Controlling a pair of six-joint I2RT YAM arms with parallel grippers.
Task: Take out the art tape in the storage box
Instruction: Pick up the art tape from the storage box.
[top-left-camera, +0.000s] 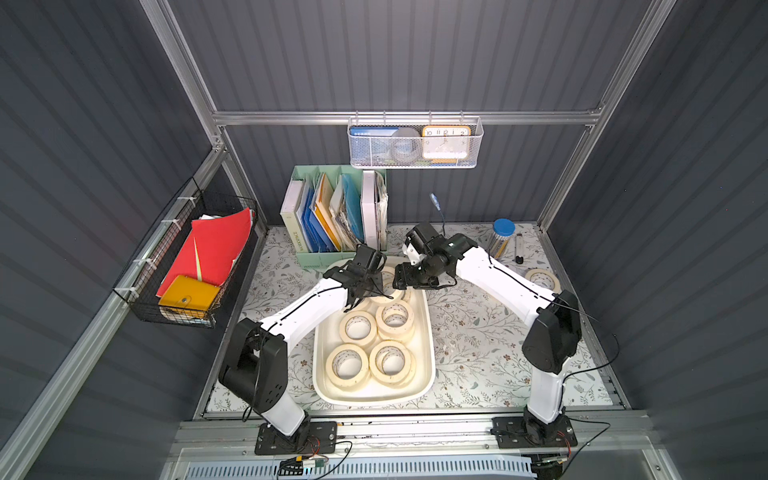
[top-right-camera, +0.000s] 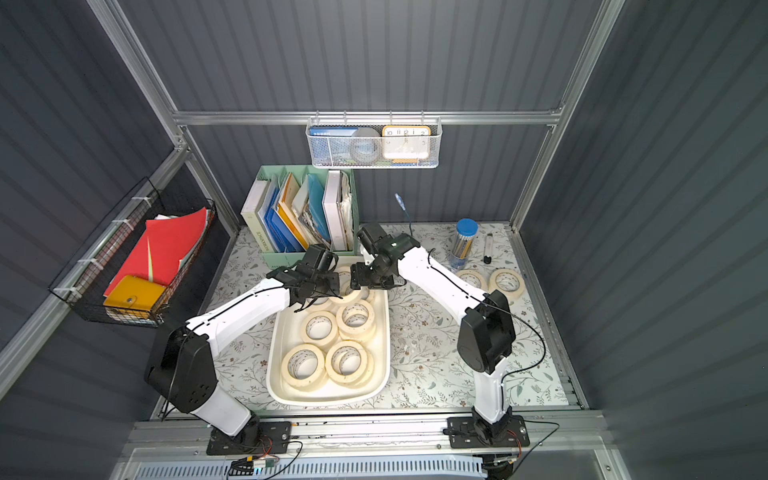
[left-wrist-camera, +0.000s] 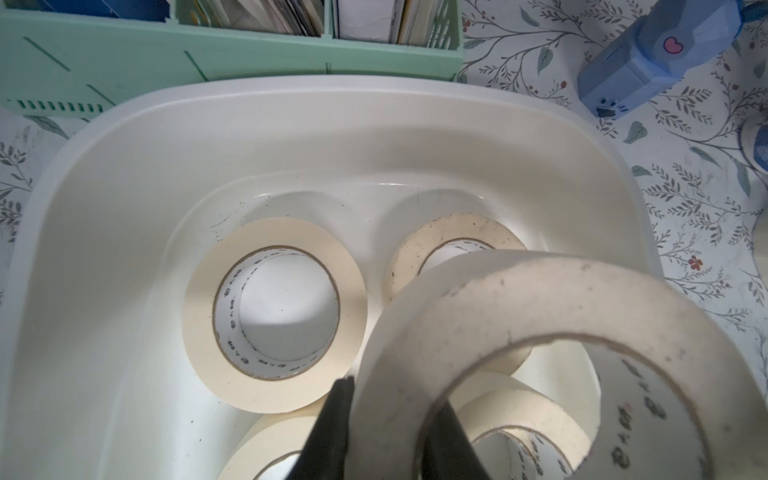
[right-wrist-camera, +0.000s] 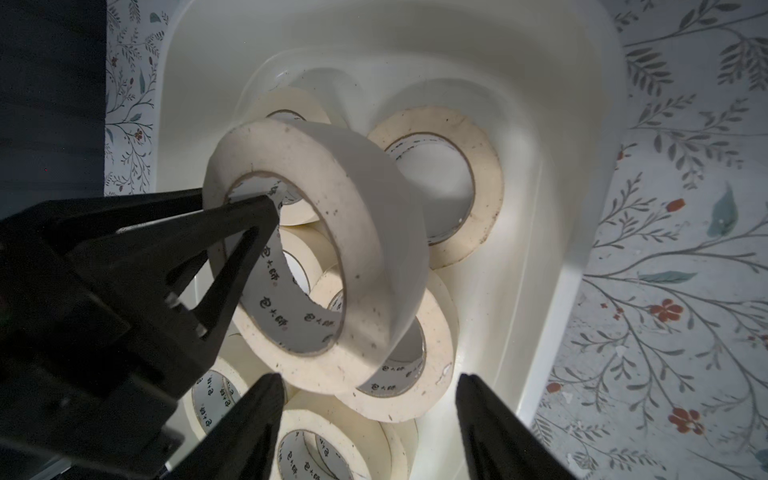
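- Dark ribbed walls enclose a floral tabletop (top-left-camera: 478, 345). The storage box (top-left-camera: 374, 400) is set at its middle, just in front of a mint-green file organiser (top-left-camera: 332, 216).
- The far end of the box is hidden in both top views by the two wrists that meet above it. Only four piles of art tape (top-left-camera: 358, 328) in the near half are clearly seen there, and the number of rolls in each pile cannot be told.
- A lifted roll (left-wrist-camera: 540, 332) is pinched by the left jaws, one set inside the core and one against the outer wall. It is held tilted over the rolls lying flat in the box, and part of it is cut off by the left wrist view's edge.
- Whether the lifted roll (right-wrist-camera: 365, 249) is clear of the roll beneath it cannot be made out.
- The right jaws are spread wide with nothing between them, and the lifted roll is seen just beyond their tips.
- Two loose rolls (top-right-camera: 506, 282) lie flat on the tabletop beside the right arm, well apart from the box.
- A blue object (left-wrist-camera: 648, 54) near the box's far corner is cut off and cannot be identified.
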